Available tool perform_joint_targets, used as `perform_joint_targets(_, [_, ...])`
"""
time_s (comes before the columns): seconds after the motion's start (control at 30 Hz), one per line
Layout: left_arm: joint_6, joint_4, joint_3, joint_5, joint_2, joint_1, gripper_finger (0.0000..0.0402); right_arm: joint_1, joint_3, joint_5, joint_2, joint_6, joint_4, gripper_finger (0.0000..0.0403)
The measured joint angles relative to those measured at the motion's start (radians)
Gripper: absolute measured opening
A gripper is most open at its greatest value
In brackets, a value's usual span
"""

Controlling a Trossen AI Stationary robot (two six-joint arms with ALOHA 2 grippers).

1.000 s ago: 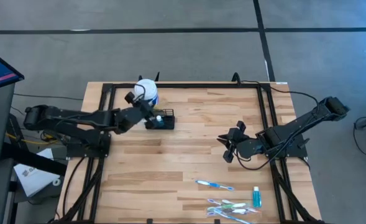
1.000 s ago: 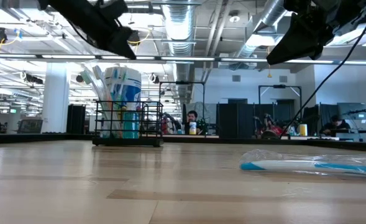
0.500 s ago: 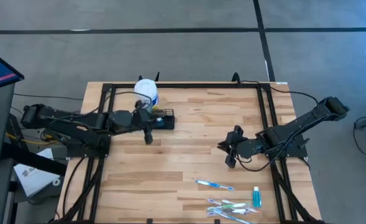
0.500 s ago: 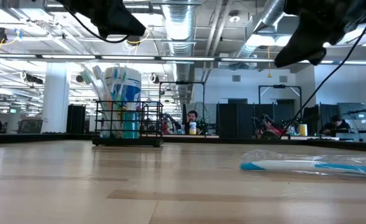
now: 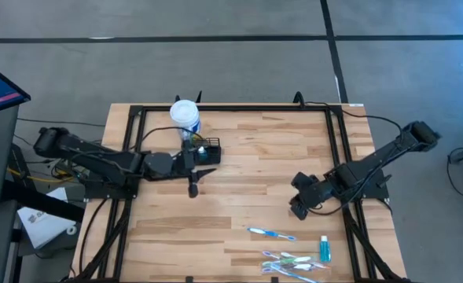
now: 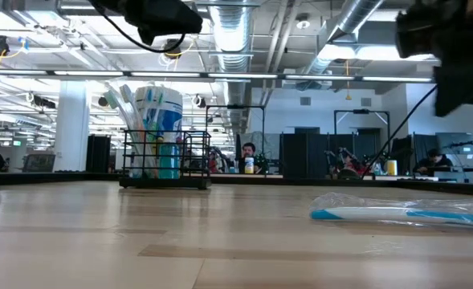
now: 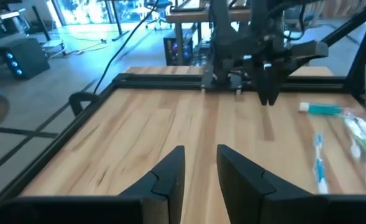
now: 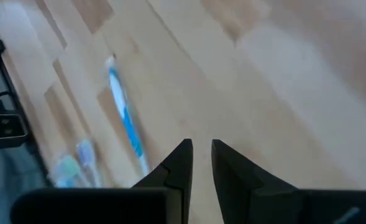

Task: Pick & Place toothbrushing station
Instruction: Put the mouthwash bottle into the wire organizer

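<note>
From above, the toothbrushing station (image 5: 207, 150) sits at the far left of the worktop (image 5: 247, 196), touching the white tub (image 5: 185, 115) behind it. The left gripper (image 5: 193, 189) hangs just in front of the station, apart from it and pointing right toward the other arm. The right gripper (image 5: 297, 211) hovers over bare wood on the right, well apart from the station. A blue toothbrush (image 5: 270, 233), a heap of wrapped brushes (image 5: 292, 262) and a teal tube (image 5: 324, 249) lie near the front right corner, out of the way.

At table height, the station (image 6: 165, 159) stands upright on the wood with brushes in it and the tub (image 6: 157, 112) rising behind. Both arms are overhead. A wrapped brush (image 6: 397, 213) lies to the right.

The left wrist shows its fingers (image 7: 170, 173) slightly spread, holding nothing, facing the other arm, so I judge no grasp is under way.

The right wrist shows fingers (image 8: 180, 163) nearly together, empty, above a blue brush (image 8: 125, 127).
</note>
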Motion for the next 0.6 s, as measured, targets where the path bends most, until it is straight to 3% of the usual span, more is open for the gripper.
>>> perform_joint_targets(0.6, [0.000,0.079,0.000,0.026,0.010,-0.005,0.0087,0.321,0.000,-0.106,0.011,0.885,-0.121,0.0052])
